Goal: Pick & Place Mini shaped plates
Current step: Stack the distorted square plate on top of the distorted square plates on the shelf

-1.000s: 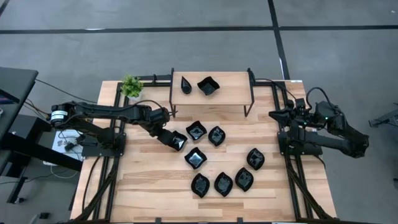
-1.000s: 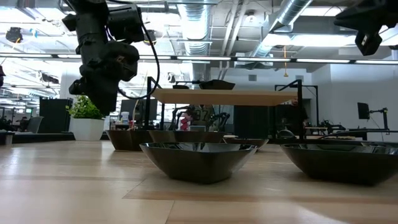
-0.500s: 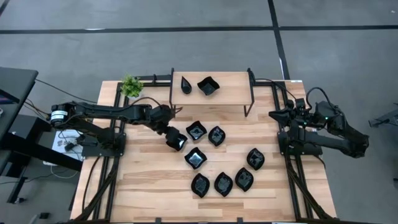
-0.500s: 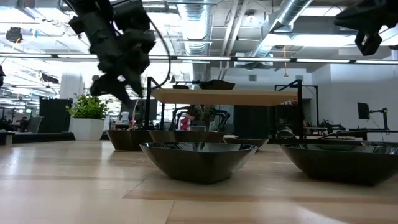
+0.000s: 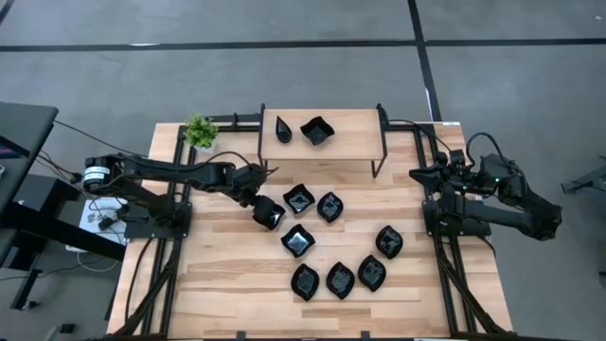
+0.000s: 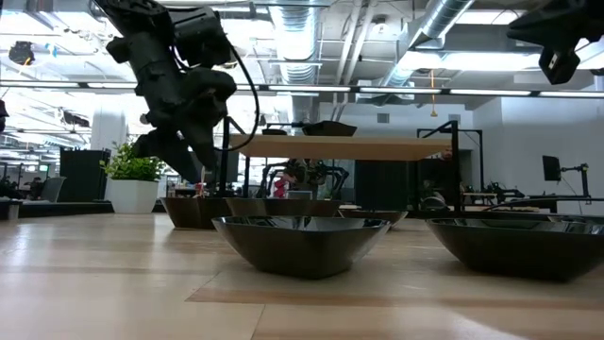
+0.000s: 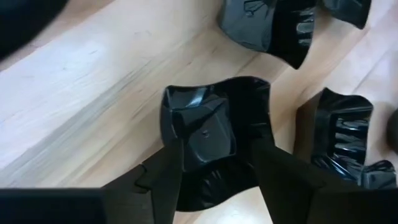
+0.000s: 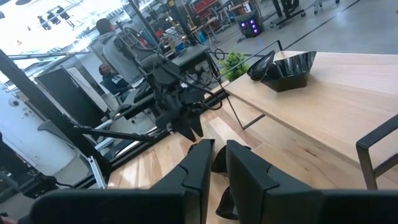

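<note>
Several glossy black mini shaped plates lie flat on the wooden table (image 5: 218, 284). Two more, a teardrop (image 5: 283, 128) and a wavy square (image 5: 317, 131), sit on the raised shelf (image 5: 350, 142). My left gripper (image 5: 266, 210) (image 7: 217, 146) is open and slants down over the leftmost plate, a wavy square (image 5: 276, 217) (image 7: 208, 127). One finger stands over each side of that plate. My right gripper (image 5: 417, 175) (image 8: 219, 149) waits shut at the table's right edge, high up, with nothing in it. My left gripper slants down from the table's left side, its two fingers (image 7: 171, 168) spread over the wavy square plate's opposite sides (image 7: 168, 118). The plate lies flat on the table. Whether the fingertips touch it, I cannot tell.
A small green plant (image 5: 200, 131) stands at the far left corner, beside the shelf's black frame. Two plates (image 5: 299, 199) (image 5: 329, 206) lie just right of the left gripper and another (image 5: 297, 241) lies nearer. Bare wood stretches along the near left.
My left gripper has turned slightly, still at a slant. It has sunk a little toward the wavy square plate and spread its fingers open. The plate has stayed where it was.
</note>
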`<state>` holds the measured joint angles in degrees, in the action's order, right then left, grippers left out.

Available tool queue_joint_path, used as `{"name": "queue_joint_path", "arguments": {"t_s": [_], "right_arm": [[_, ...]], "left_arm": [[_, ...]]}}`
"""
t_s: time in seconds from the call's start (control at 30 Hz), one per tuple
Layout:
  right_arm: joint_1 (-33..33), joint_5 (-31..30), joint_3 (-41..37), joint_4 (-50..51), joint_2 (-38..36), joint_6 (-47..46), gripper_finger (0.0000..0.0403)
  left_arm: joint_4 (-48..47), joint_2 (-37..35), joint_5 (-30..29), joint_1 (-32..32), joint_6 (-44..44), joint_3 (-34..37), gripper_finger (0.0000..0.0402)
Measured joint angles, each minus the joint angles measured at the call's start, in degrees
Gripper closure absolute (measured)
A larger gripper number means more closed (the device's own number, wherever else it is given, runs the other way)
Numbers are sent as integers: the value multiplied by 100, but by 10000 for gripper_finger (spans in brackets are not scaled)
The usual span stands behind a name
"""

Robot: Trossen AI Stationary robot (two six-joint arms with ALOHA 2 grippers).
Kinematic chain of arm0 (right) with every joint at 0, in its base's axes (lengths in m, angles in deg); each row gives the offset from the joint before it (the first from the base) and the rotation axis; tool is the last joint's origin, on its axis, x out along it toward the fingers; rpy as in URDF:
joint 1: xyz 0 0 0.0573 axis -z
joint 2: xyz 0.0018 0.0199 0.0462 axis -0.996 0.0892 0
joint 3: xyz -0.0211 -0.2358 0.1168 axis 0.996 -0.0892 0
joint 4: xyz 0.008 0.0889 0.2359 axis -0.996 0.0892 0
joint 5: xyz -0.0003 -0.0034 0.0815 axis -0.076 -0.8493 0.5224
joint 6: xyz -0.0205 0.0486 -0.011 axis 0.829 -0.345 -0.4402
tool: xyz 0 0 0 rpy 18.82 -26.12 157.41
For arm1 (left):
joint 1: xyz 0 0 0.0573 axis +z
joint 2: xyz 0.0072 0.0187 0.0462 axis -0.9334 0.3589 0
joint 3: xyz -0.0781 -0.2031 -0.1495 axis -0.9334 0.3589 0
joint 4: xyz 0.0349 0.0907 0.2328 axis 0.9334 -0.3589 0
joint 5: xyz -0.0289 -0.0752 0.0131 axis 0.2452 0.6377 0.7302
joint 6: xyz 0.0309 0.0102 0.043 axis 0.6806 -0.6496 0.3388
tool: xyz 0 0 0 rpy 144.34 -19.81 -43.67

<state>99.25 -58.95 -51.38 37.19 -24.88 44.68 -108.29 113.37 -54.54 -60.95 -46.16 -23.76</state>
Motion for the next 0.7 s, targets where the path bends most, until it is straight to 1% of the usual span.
{"name": "queue_joint_path", "arguments": {"t_s": [0.13,0.27,0.53,0.7], "right_arm": [[0,0,0,-1,0,-2,355],[-2,2,0,2,0,-2,355],[-4,1,0,0,0,-2,355],[-2,0,0,1,0,-2,355]], "left_arm": [[-59,64,-50,13,-1,0,215],[-99,272,-115,13,-117,64,215],[-40,559,9,13,-299,151,213],[2,747,12,13,-307,151,222]]}}
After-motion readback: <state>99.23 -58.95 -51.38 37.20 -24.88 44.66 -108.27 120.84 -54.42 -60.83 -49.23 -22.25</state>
